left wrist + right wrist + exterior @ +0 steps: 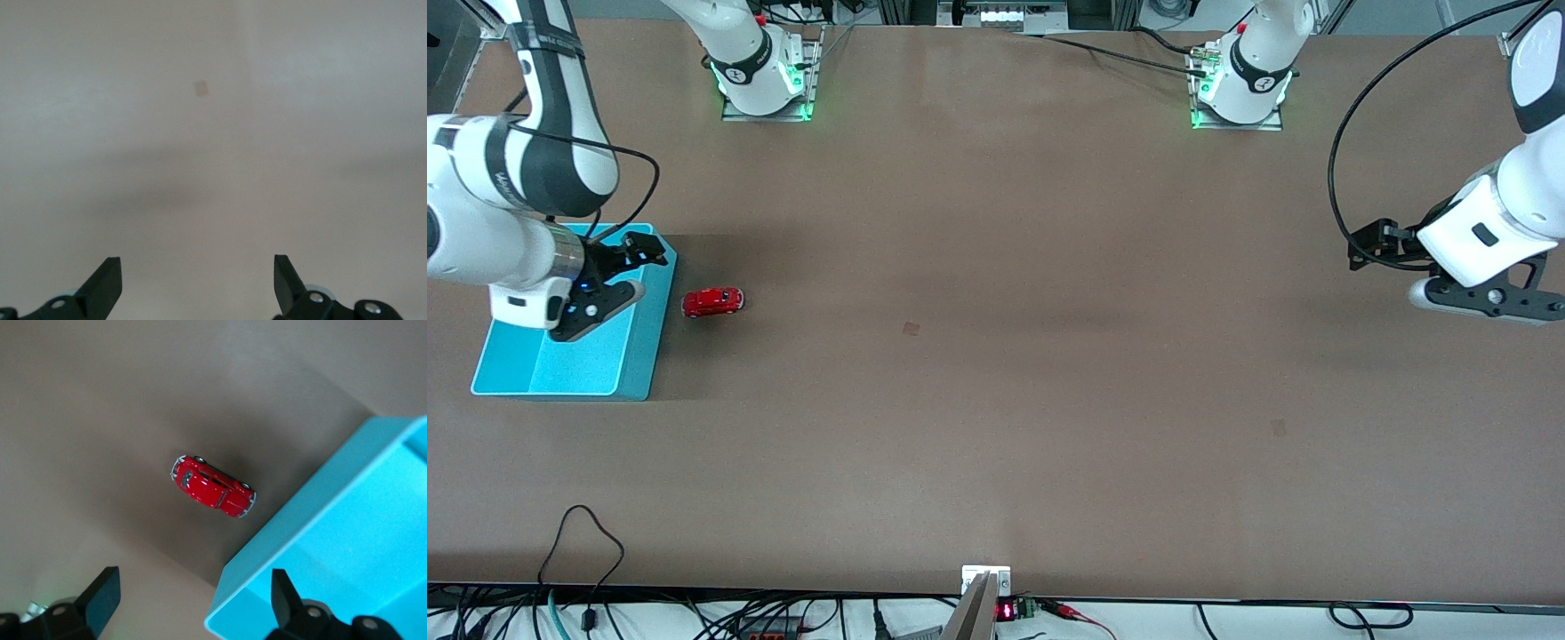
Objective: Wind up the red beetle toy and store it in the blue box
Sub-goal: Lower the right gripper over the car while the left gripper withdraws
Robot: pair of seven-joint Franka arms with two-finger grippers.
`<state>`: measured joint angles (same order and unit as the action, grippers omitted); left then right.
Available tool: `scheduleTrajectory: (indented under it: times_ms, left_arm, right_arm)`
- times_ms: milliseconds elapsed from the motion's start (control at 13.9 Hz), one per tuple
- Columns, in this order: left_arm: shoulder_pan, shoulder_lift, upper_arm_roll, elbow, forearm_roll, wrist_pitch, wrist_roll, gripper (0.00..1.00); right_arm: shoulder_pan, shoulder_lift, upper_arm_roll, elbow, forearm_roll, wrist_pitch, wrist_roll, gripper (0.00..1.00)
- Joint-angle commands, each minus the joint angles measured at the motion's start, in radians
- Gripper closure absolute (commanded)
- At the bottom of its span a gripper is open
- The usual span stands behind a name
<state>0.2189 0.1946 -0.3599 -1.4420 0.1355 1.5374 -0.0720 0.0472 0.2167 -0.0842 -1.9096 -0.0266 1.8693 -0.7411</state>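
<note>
Red beetle toy sits on the table beside the blue box, at 3 o'clock from the right pincer, long axis 3–9. Right pincer over box, open, empty, nearer. Left pincer waits, open, empty.

The brown table carries the blue box and, just beside it (not touching), the red beetle toy.
</note>
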Motion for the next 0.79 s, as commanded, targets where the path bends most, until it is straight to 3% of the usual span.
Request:
scheduleTrajectory:
  times_ms: [0, 144, 215, 359, 502, 718]
  left_arm:
    - [-0.201, -0.171, 0.218, -0.2, -0.019, 0.116, -0.071, 0.0]
    - [-0.246, -0.279, 0.304, -0.369, -0.089, 0.235, -0.066, 0.0]
    - [-0.237, -0.281, 0.315, -0.379, -0.109, 0.225, -0.068, 0.0]
    - [-0.239, -0.264, 0.318, -0.319, -0.113, 0.14, -0.078, 0.0]
    - [-0.246, -0.25, 0.308, -0.253, -0.111, 0.058, -0.081, 0.0]
    - [-0.254, -0.244, 0.305, -0.213, -0.113, 0.044, -0.078, 0.0]
  right_arm:
    - [0.031, -0.004, 0.0, -0.077, -0.003, 0.101, -0.226, 0.0]
    - [0.034, 0.001, 0.001, -0.162, -0.006, 0.239, -0.354, 0.0]
    - [0.033, 0.001, 0.009, -0.216, -0.01, 0.345, -0.442, 0.0]
    - [0.026, 0.009, 0.038, -0.296, -0.024, 0.485, -0.567, 0.0]
    - [0.026, 0.032, 0.047, -0.309, -0.079, 0.556, -0.644, 0.0]
    - [0.019, 0.053, 0.052, -0.351, -0.098, 0.638, -0.725, 0.0]
